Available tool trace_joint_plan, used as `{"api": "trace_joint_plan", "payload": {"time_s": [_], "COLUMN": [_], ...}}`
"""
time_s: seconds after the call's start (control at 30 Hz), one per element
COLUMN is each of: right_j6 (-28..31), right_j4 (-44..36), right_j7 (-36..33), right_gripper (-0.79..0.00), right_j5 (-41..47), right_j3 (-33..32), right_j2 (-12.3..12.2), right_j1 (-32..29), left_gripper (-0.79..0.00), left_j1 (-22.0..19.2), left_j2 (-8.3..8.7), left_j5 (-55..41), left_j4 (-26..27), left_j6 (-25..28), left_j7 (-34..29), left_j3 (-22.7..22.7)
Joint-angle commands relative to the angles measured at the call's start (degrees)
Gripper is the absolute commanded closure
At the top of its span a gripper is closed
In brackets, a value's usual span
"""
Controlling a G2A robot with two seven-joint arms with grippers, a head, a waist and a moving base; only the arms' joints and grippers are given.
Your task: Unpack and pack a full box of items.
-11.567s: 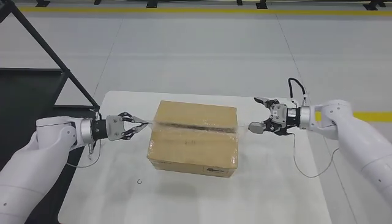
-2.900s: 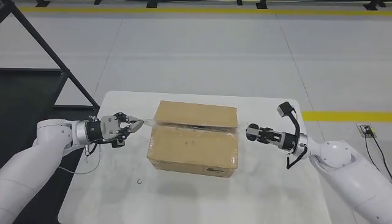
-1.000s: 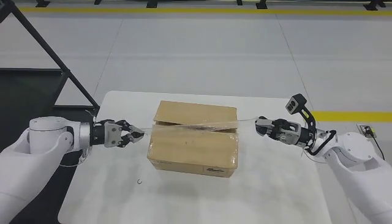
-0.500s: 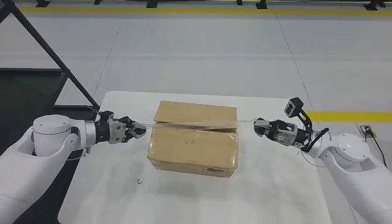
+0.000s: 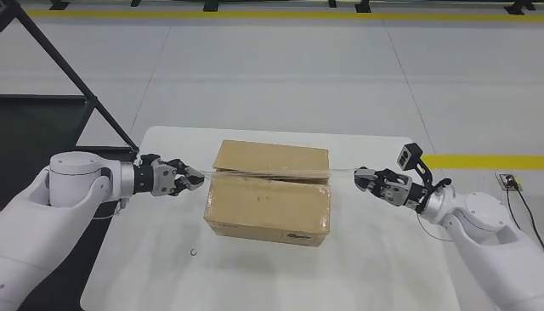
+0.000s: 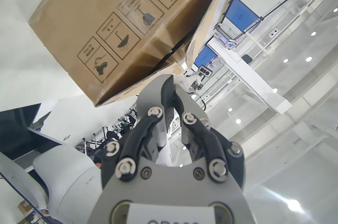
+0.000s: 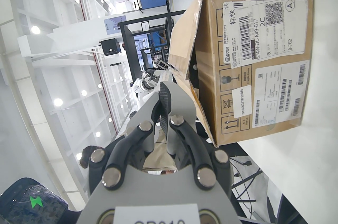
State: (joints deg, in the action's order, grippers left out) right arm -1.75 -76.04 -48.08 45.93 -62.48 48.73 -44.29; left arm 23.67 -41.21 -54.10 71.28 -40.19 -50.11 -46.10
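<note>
A brown cardboard box (image 5: 268, 199) sits mid-table. A clear tape strip (image 5: 272, 172) stretches taut just above its top seam, from one end of the box to the other. My left gripper (image 5: 194, 178) is shut on the strip's end, just off the box's left end; in the left wrist view the shut gripper (image 6: 172, 82) sits by the box (image 6: 126, 11), whose flaps gape slightly. My right gripper (image 5: 360, 177) is shut on the other end, a short way off the right side. The right wrist view shows that gripper (image 7: 163, 89) before the labelled end of the box (image 7: 264, 64).
The white table (image 5: 357, 260) has bare room in front of the box and on both sides. A small dark ring-like bit (image 5: 195, 252) lies near the front left. A black frame (image 5: 59, 65) stands off the table's left side.
The tape that lay on the box's seam now hangs taut between the grippers. The right arm has turned and dropped lower on the right; the left gripper has shifted slightly toward the box.
</note>
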Motion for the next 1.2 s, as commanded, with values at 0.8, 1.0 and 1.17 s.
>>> {"api": "trace_joint_plan", "payload": {"time_s": [0.8,1.0,1.17], "right_j6": [0.51,0.41,0.19], "right_j4": [2.13,2.91,3.40], "right_j7": [0.13,-0.15,-0.48], "right_gripper": [0.000,0.000,0.000], "right_j5": [-1.72,-1.98,-2.33], "right_j3": [-0.89,-1.03,-1.08], "right_j2": [2.05,2.51,2.89], "right_j1": [-0.70,-0.59,-0.42], "left_gripper": [0.000,-0.132,-0.228], "left_j1": [-4.00,-4.29,-4.31], "left_j2": [-4.68,-5.36,-5.69], "left_j5": [0.97,1.06,1.47], "left_j4": [-7.86,-8.89,-9.58], "left_j6": [-0.52,-0.63,-0.76], "left_j7": [-0.12,-0.24,-0.71], "left_j3": [2.79,2.78,2.59]}}
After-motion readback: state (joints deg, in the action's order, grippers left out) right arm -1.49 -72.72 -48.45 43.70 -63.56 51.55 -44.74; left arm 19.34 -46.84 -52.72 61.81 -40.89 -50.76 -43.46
